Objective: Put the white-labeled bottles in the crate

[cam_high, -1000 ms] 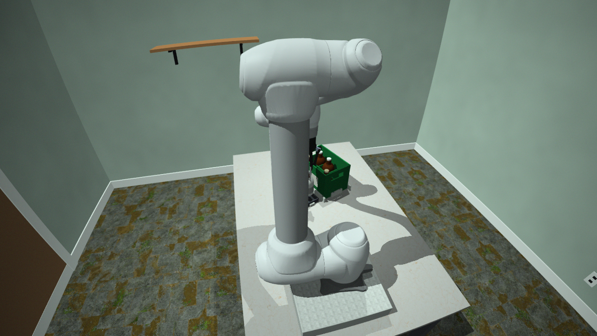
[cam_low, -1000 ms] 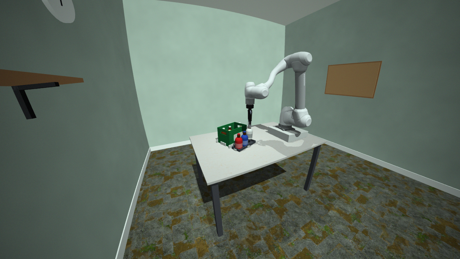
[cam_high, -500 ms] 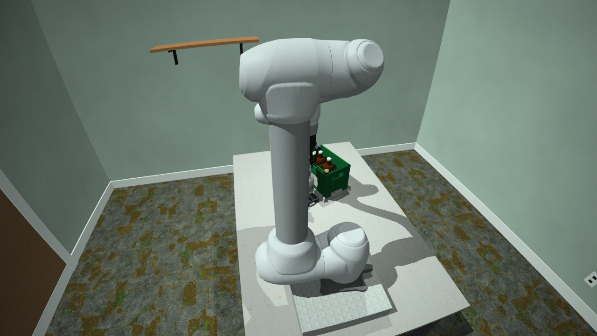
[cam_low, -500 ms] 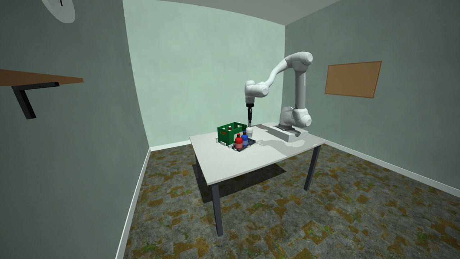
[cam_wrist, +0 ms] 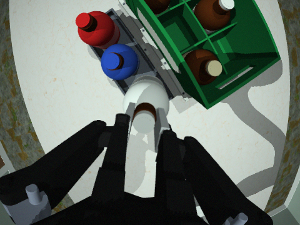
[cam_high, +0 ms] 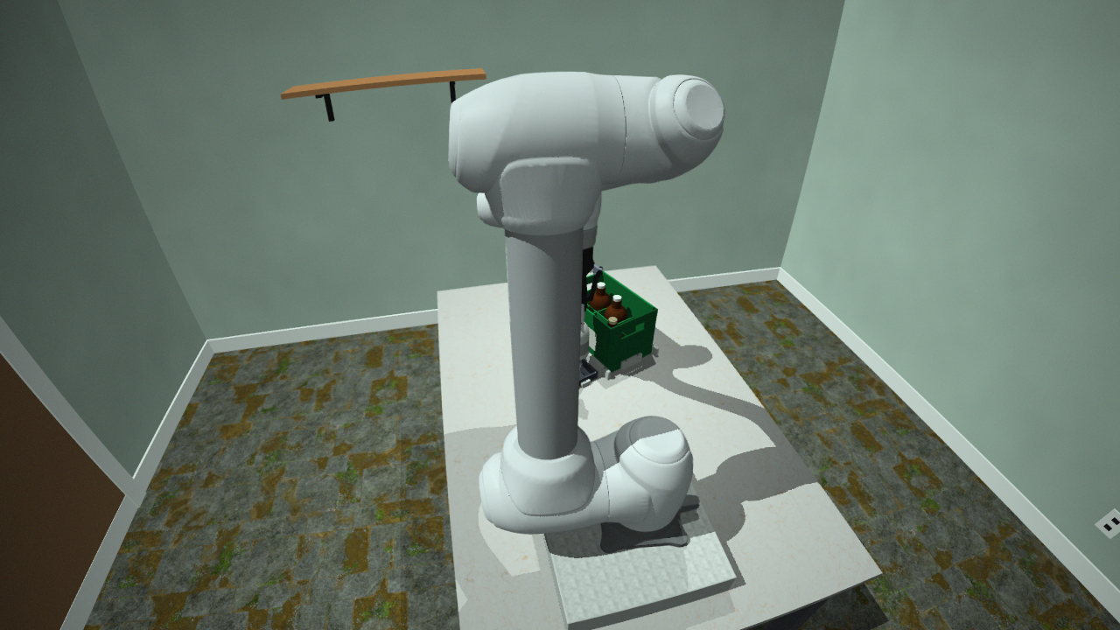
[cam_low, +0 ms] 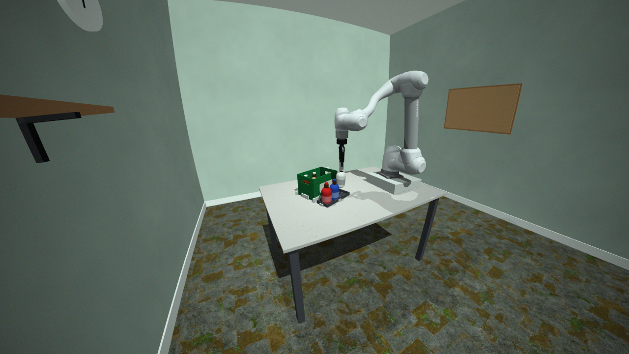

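- Your jaws are pinching the neck of the white bottle (cam_wrist: 146, 97), just under its cap. You can see that best in the lower middle of the wrist view, with a black finger (cam_wrist: 117, 142) on each side of the neck.
- That bottle sits at the near end of the tray (cam_wrist: 125, 84), right next to the blue bottle (cam_wrist: 119, 62), with the red bottle (cam_wrist: 96, 27) beyond that. From the exterior view I can't tell if it's off the tray yet or resting on it.
- The green crate (cam_wrist: 250, 35) is in the upper right of the wrist view. It holds four brown bottles, and two cells look free: one on the side nearest the tray, and one at the near corner on the far side from the tray.
- Biggest risk, I'd say: it's a neck grip on a fat-bodied bottle. If you swing sideways fast, the body could pendulum and slip or tilt in the jaws.
- The blue bottle is a really close neighbour. If you drag sideways before you've got height, you'll likely knock it over, and the tray's other bottles have to end upright.
- The crate wall and dividers are tall. Come in too low and the bottle's base catches the rim, which could shove the crate, and it has to stay put.
- The free cell on the tray side is boxed in by brown bottles (cam_wrist: 209, 12), so if you lower off-centre you may bump one or hang up on a divider.
- I'd only release once it's seated.
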